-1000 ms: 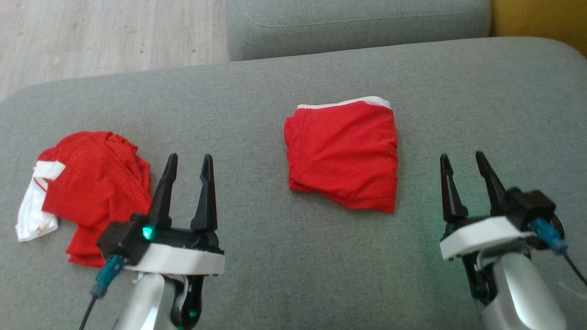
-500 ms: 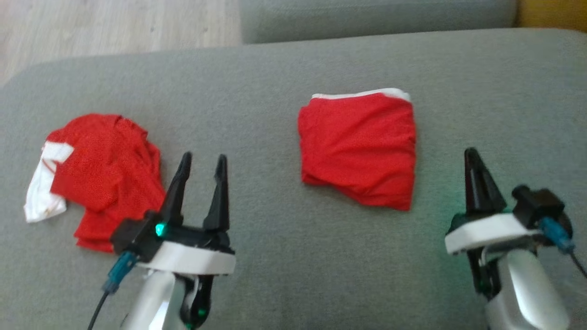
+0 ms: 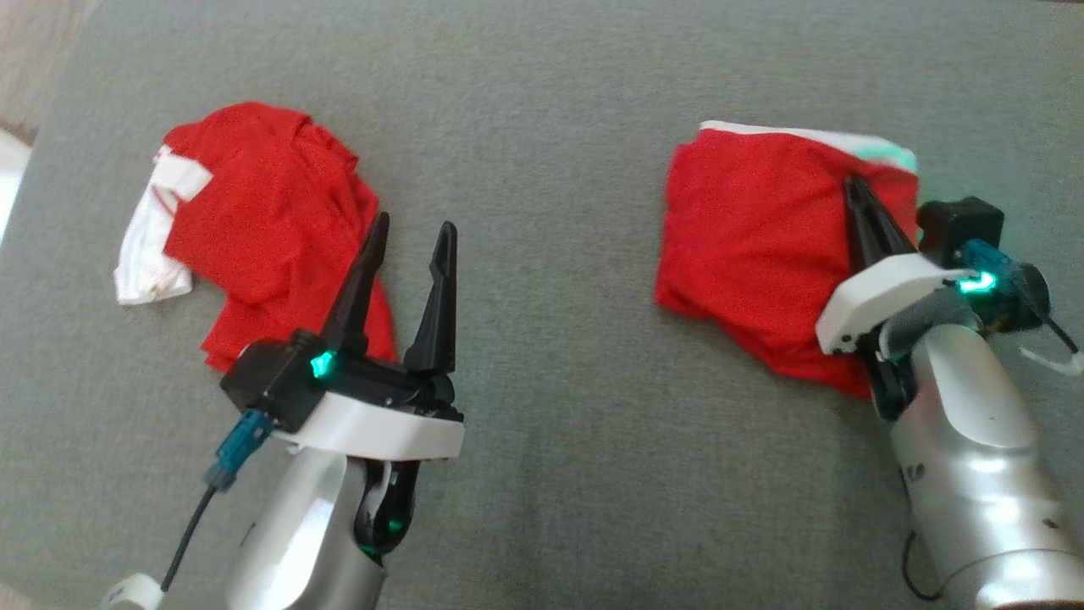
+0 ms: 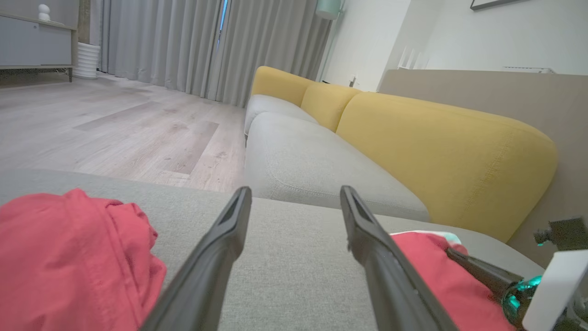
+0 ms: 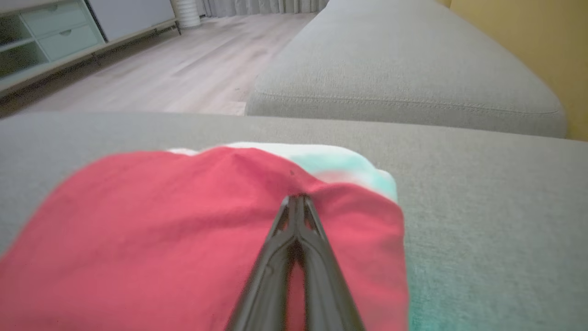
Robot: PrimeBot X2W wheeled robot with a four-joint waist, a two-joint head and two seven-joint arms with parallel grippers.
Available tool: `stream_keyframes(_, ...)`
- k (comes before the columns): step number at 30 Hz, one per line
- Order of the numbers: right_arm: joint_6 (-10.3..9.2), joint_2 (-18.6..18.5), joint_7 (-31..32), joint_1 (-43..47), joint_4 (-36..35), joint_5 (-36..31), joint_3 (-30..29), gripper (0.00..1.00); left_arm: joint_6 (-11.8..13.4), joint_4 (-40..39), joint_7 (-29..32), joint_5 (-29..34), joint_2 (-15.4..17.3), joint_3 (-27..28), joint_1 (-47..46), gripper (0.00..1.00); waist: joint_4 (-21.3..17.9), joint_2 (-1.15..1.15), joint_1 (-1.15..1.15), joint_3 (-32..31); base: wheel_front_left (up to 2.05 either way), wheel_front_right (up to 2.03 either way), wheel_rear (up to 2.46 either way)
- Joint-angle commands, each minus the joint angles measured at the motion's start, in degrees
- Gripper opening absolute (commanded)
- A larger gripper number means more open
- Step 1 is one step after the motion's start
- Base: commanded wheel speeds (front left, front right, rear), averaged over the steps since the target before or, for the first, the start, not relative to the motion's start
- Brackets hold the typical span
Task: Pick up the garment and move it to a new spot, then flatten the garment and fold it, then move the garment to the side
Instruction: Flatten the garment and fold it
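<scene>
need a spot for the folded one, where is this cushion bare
Bare: the wide cushion strip between the crumpled garment and the folded garment, and the stretch nearer the robot. Crowded: left, where the open left pincer hangs by the crumpled one; right, where the shut right pincer rests on the folded garment.

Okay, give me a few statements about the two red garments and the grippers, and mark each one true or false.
1. The left gripper is open and holds nothing. True.
2. The right gripper stands wide open. False: its fingers are shut, tips resting on the folded garment.
3. The crumpled garment lies on the grey cushion, toward the robot's left. True.
4. The two garments touch each other. False: bare cushion separates them.
5. The folded garment is plain red all over. False: a white band edges its far side.
</scene>
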Motion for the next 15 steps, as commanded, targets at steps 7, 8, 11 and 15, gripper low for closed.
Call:
stream_keyframes(7, 0.14, -0.01, -3.22, -5.72, 7.3, -4.61, -2.04, 0.0, -0.32, -1.27, -0.29, -1.17, 0.28, 1.38, -2.32, 1.0, 2.51, 0.0, -0.02, 0.67, 0.0, 0.0, 0.0)
stream_keyframes(8, 0.14, 0.29, -3.71, -6.17, 7.06, -4.51, -1.69, 0.0, -0.32, -1.23, -0.29, -1.19, 0.28, 1.46, -2.22, 1.0, 2.48, 0.0, -0.02, 0.49, 0.0, 0.0, 0.0)
stream_keyframes(11, 0.14, 0.93, -4.32, -6.82, 5.94, -3.26, 1.23, 0.0, -0.32, -1.27, -0.29, -1.2, 0.28, 1.6, -1.96, 1.0, 2.39, 0.0, -0.02, 0.13, 0.0, 0.0, 0.0)
stream_keyframes(15, 0.14, 1.06, -4.44, -6.15, 6.4, 2.9, 10.86, 0.0, -0.32, -1.47, -0.29, -1.42, 0.27, 1.22, -2.02, 1.0, 2.73, 0.0, -0.02, 0.13, 0.0, 0.0, 0.0)
